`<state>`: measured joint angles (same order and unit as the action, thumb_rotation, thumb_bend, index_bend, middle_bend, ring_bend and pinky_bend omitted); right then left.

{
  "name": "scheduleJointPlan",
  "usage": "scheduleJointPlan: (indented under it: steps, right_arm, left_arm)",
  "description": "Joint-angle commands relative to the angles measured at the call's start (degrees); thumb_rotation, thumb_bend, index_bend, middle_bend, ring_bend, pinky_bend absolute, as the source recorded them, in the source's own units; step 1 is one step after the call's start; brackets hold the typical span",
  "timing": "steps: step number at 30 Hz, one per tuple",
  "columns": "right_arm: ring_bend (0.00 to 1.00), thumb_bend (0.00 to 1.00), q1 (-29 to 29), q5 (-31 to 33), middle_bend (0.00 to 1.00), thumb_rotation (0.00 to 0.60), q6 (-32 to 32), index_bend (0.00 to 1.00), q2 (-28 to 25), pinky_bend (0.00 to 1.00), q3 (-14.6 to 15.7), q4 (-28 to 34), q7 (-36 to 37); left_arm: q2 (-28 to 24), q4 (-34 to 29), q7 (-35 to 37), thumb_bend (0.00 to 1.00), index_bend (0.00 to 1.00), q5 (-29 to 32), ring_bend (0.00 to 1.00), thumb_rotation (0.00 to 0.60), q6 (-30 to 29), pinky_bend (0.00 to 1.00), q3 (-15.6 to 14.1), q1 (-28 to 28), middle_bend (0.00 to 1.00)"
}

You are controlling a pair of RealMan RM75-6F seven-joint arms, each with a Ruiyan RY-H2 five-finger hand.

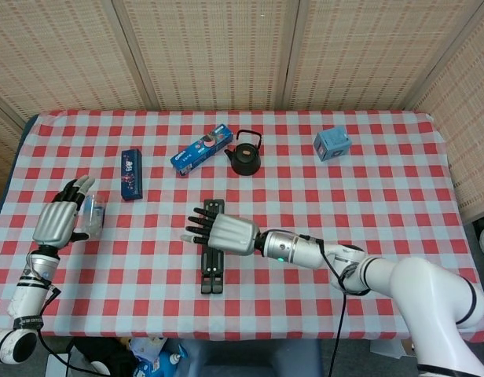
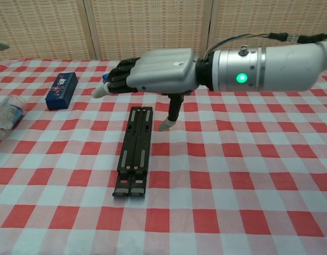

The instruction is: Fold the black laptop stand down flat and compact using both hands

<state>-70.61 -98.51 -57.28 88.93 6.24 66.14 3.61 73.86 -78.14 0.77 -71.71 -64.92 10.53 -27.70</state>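
The checked table [image 1: 383, 196] is carrying everything. The right hand [image 1: 226, 233] is hovering open and empty above the laptop stand [image 2: 135, 151], fingers pointing to nine o'clock, likely because the stand is already lying flat and closed near the table's middle. At nine o'clock the left hand [image 1: 57, 220] is hovering beside a small bottle [image 1: 93, 213], fingers spread, holding nothing.
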Motion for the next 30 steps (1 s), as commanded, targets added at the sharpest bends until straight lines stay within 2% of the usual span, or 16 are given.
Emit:
scheduleJointPlan:
  steps: [1, 6, 10, 17, 24, 30]
  right_arm:
    - [0.01, 0.18, 9.01, 8.72, 0.17, 0.6, -6.18, 0.01, -9.04, 0.09, -4.28, 13.82, -11.78]
    - [0.06, 0.19, 18.32, 14.85, 0.22, 0.6, -13.18, 0.08, -15.9, 0.18, -4.17, 25.49, -20.73]
    - [0.1, 0.19, 25.7, 17.53, 0.25, 0.6, -19.0, 0.11, -19.65, 0.22, -2.67, 30.65, -23.29]
    - [0.1, 0.19, 37.45, 19.43, 0.26, 0.6, -26.4, 0.13, -23.28, 0.22, 0.2, 31.98, -19.67]
    - [0.1, 0.18, 46.18, 19.57, 0.25, 0.6, -30.81, 0.13, -26.11, 0.21, 1.93, 32.65, -15.14]
    - [0.1, 0.18, 52.79, 18.75, 0.24, 0.6, -33.79, 0.13, -27.45, 0.2, 3.38, 32.79, -13.42]
  left_arm:
    - [-0.38, -1.21, -1.56, 0.26, 0.0, 1.1, 0.0, 0.6, -1.56, 0.18, 0.66, 0.72, 0.0]
    - [-2.22, -3.4, -3.96, 0.26, 0.0, 2.3, 0.0, 0.6, -1.49, 0.18, 0.11, 1.68, 0.0]
    - [-3.54, -5.05, -5.72, 0.26, 0.0, 2.25, 0.0, 0.6, -2.82, 0.18, -0.75, 3.04, 0.0]
    - [-5.39, -7.37, -5.1, 0.26, 0.0, -0.44, 0.0, 0.6, -7.16, 0.18, -2.3, 6.19, 0.0]
    - [-7.06, -10.31, -5.12, 0.26, 0.0, -3.1, 0.0, 0.6, -12.16, 0.18, -4.27, 10.09, 0.0]
    - [-8.95, -13.59, -5.91, 0.26, 0.0, -4.25, 0.0, 0.6, -14.09, 0.18, -6.18, 12.91, 0.0]
